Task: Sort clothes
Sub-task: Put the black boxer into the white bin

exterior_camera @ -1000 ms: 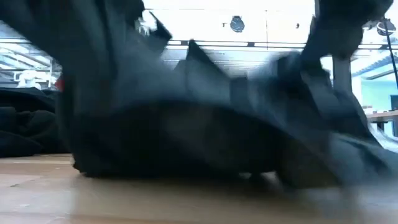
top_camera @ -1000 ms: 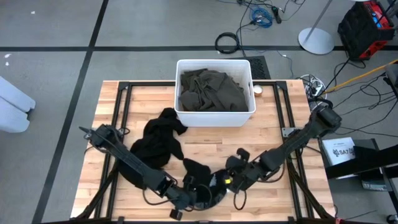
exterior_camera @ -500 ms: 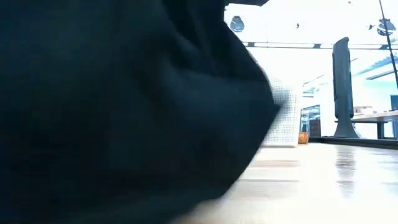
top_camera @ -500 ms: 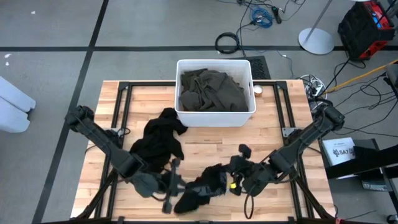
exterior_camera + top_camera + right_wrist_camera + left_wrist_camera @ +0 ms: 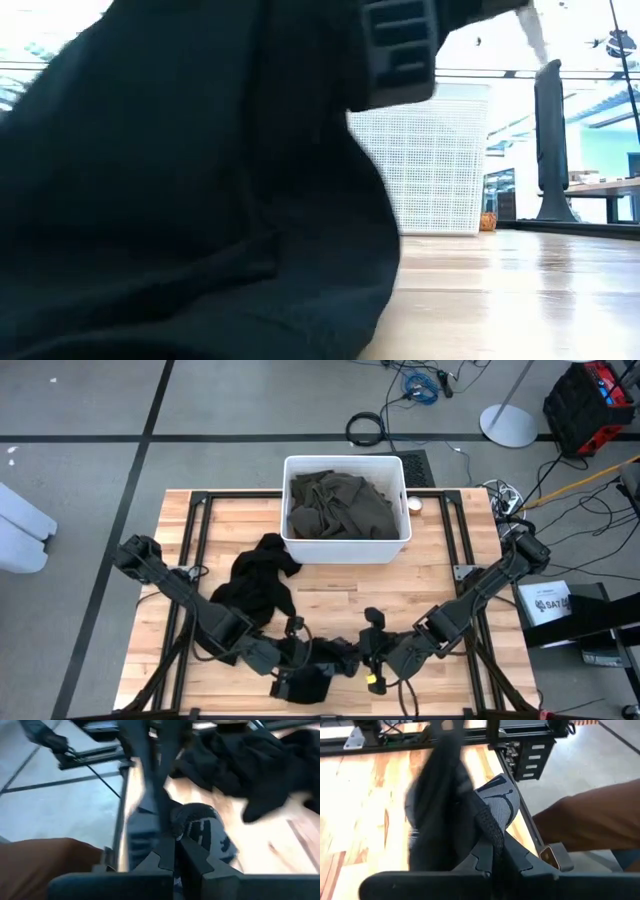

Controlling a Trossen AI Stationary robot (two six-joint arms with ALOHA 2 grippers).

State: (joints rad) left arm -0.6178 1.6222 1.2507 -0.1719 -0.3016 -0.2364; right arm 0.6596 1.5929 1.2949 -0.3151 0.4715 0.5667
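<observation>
Pale wooden slats make up the table top (image 5: 440,575), ringed by a black metal frame, and near its front edge we see both arms meeting over one small black garment (image 5: 305,678). Our left gripper (image 5: 283,656) has its fingers pinched together on that limp dark cloth, which hangs in soft folds past them in the left wrist view (image 5: 437,815). Our right gripper (image 5: 368,660) is likewise closed to a narrow slit, clamped on a grey and black knitted patch of the same fabric (image 5: 200,832); pale marks show on that patch, too blurred for us to read. Just beyond lies a crumpled heap of black clothes (image 5: 255,585). Farther back stands a white rectangular plastic bin (image 5: 345,545) with perforated walls, filled with rumpled dark olive-green cloth (image 5: 338,505).
</observation>
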